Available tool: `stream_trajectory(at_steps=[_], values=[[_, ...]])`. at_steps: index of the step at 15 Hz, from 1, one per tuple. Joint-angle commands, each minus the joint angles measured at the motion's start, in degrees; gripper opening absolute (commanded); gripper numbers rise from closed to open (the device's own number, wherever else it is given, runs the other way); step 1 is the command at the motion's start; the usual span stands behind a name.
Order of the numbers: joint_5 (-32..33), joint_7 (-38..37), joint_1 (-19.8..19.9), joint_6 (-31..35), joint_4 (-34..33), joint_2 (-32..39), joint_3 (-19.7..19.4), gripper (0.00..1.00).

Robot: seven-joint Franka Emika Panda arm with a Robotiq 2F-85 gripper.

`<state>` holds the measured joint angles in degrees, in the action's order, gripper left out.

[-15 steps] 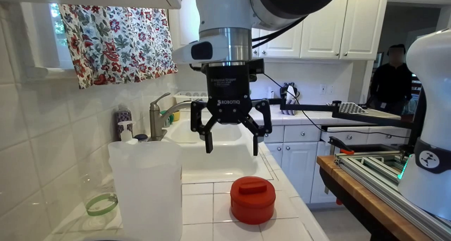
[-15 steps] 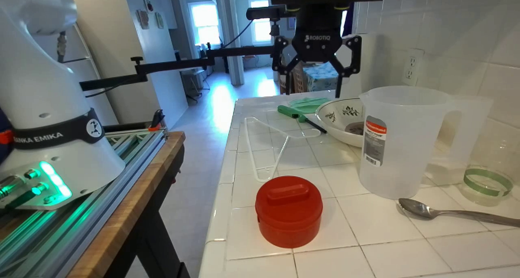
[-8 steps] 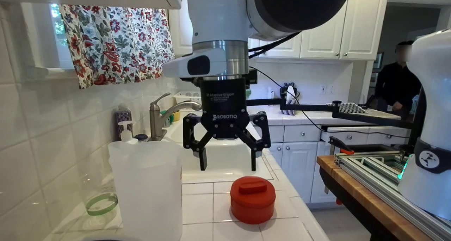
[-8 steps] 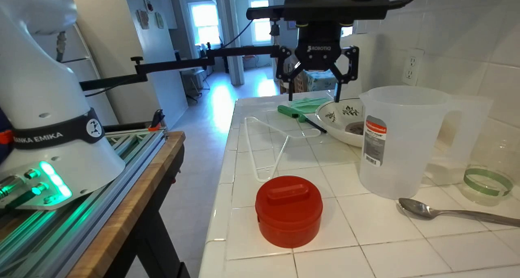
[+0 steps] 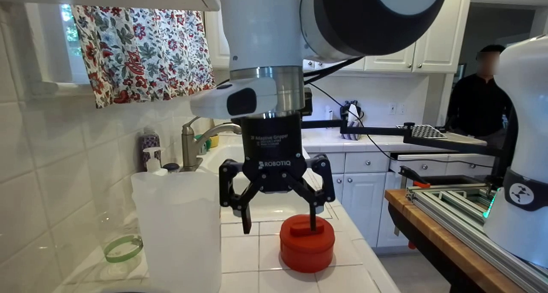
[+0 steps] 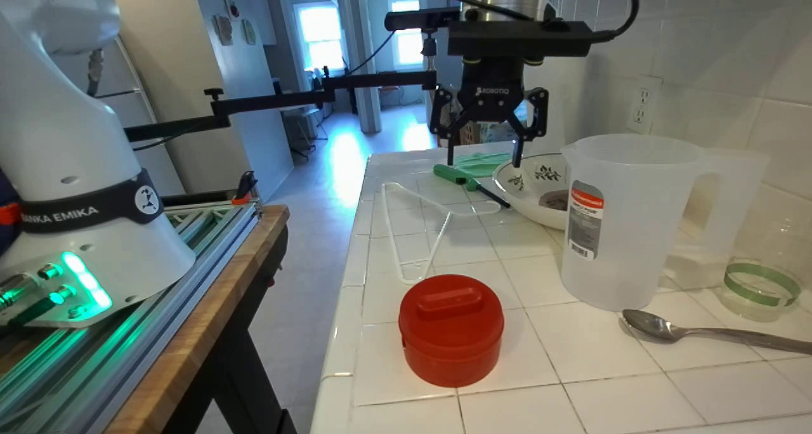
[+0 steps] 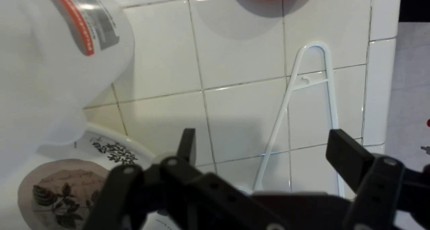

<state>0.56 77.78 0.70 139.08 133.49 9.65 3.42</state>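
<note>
My gripper [image 5: 280, 231] is open and empty, pointing down above the white tiled counter. It also shows in an exterior view [image 6: 484, 164] and in the wrist view [image 7: 262, 136]. Below it lies a white plastic hanger [image 6: 439, 238]; in the wrist view the hanger [image 7: 282, 110] runs between and behind the fingers. A patterned white bowl [image 6: 533, 213] is beside it; the wrist view shows the bowl [image 7: 124, 141] at lower left. A clear pitcher [image 6: 625, 231] stands near the bowl. A red lidded container [image 5: 307, 254] sits on the counter, apart from the gripper.
A green-handled tool [image 6: 453, 174] and a green cloth-like item [image 6: 485, 162] lie by the bowl. A spoon [image 6: 660, 327] and a glass jar with a green band [image 6: 761, 288] are near the pitcher. A sink [image 5: 278, 205] and faucet [image 5: 188, 147] lie beyond. A person [image 5: 479, 100] stands behind.
The gripper has come down steadily toward the counter, with its fingers staying open. The container, pitcher, hanger and bowl have not moved. The person in the background has shifted.
</note>
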Motion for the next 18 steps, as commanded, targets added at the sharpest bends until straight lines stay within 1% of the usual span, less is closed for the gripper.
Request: stream_trajectory(at_steps=[1, 6, 7, 12, 13, 17, 18], values=[[0.5, 3.3, 0.2, 0.2, -1.5, 1.2, 1.1, 1.00], [2.7, 3.5, -0.2, -0.4, -2.3, 2.8, 2.2, 1.00], [1.4, 0.9, -0.3, 0.3, -0.9, 2.8, 2.3, 1.00], [2.1, 1.0, -0.3, 0.3, -1.2, 3.0, 2.3, 1.00], [2.0, 1.1, 0.2, 0.2, -0.6, 2.7, 1.9, 1.00], [5.8, -0.5, -0.4, -0.3, 0.2, 4.5, 0.8, 1.00], [6.2, -0.3, -0.4, 0.5, 0.3, 5.2, 1.0, 1.00]])
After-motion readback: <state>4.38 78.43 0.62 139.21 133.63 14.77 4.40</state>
